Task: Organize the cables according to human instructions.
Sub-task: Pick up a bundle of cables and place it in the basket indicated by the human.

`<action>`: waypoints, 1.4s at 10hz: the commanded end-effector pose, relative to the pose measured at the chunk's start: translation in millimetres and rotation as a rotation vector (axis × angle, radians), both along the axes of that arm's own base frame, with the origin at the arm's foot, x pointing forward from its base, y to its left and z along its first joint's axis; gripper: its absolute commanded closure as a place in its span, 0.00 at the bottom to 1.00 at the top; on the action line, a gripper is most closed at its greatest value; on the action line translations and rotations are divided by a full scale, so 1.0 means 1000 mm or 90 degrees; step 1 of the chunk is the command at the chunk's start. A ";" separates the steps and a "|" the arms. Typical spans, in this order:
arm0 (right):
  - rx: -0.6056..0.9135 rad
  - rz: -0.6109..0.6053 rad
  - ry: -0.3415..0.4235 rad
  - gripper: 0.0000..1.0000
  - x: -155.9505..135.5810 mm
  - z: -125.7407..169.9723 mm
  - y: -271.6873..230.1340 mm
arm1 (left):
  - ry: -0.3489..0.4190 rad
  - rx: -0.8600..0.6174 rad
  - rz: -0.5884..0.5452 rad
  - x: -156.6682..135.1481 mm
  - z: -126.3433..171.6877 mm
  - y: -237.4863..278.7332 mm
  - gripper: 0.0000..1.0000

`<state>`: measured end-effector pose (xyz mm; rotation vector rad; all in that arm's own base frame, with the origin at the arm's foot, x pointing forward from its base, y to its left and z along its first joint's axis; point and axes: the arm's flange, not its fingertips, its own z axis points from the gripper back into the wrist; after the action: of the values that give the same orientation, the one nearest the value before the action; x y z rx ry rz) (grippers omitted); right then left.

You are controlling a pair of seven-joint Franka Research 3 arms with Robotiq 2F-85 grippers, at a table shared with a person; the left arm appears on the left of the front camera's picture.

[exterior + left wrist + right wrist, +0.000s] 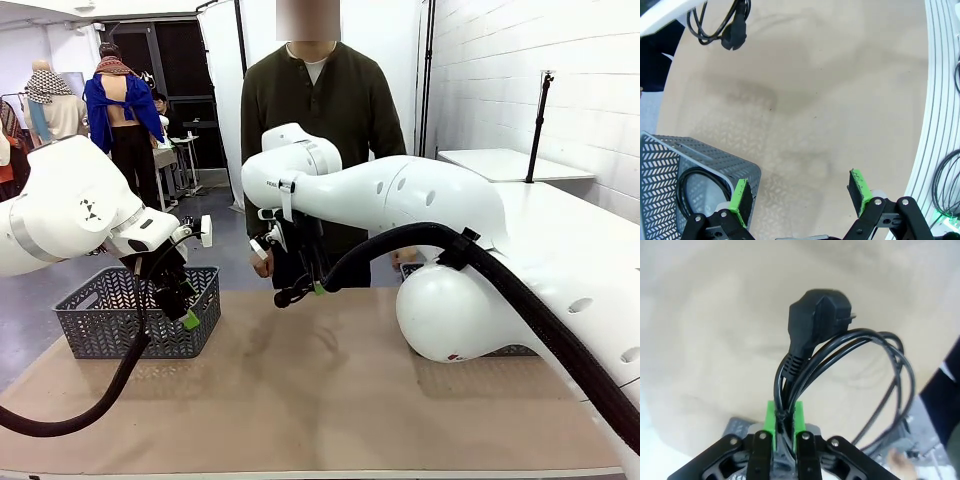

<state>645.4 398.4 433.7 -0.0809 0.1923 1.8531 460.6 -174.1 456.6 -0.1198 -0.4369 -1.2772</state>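
A looped black cable (pixel 855 365) with a chunky plug hangs pinched between the right gripper (pixel 784 415) jaws, clenched on the cord, above the middle of the worktop (pixel 330 390) near its far edge, in front of the person (pixel 320 120). A second coiled cable (pixel 697 192) lies inside the grey perforated basket (pixel 110 315) at the worktop's far left corner. More black cable loops (pixel 945 187) lie past the worktop's edge in the left wrist view. The left gripper (pixel 800 197) hovers with jaws released and spread wide, holding nothing, just beside the basket's near wall
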 end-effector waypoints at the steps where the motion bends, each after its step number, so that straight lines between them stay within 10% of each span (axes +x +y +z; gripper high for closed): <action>1: 0.013 -0.011 0.008 1.00 0.001 0.017 -0.006 | 0.006 0.004 -0.001 -0.001 0.002 0.000 0.00; 11: 0.068 -0.095 -0.209 1.00 -0.045 0.055 -0.080 | 0.006 0.004 -0.001 -0.001 0.002 0.000 0.00; 14: 0.089 -0.123 -0.184 1.00 -0.035 0.046 -0.089 | 0.006 0.004 -0.001 -0.001 0.002 0.000 0.00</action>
<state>676.0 343.9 506.7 -0.2290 -0.1094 1.6672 460.6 -174.1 456.6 -0.1198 -0.4370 -1.2771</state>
